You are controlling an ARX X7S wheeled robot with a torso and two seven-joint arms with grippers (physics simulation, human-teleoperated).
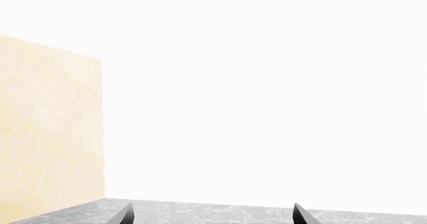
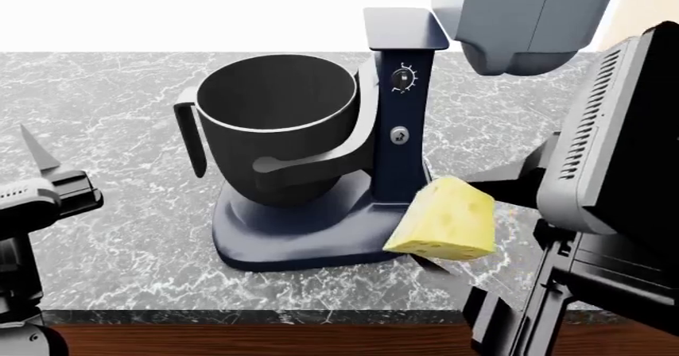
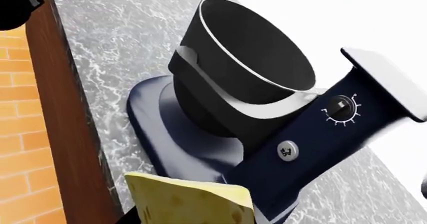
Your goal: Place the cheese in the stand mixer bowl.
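Note:
The dark-grey stand mixer bowl [image 2: 278, 106] sits cradled in the navy mixer [image 2: 401, 145] at the middle of the marble counter; it looks empty and its thin handle faces left. It also shows in the right wrist view [image 3: 257, 59]. My right gripper [image 2: 440, 249] is shut on the pale-yellow cheese [image 2: 446, 219] and holds it above the counter, right of the mixer's column, lower than the bowl's rim. The cheese fills the space between the jaws in the right wrist view [image 3: 190, 204]. My left gripper [image 1: 210, 216] is open and empty, low over the counter far left of the bowl.
The mixer's grey tilt head [image 2: 525, 14] hangs raised at the upper right. The mixer's navy base [image 2: 286, 241] spreads under the bowl. The counter's wooden front edge [image 2: 265, 320] runs along the bottom. A cream wall panel [image 1: 50, 134] stands beside the left gripper.

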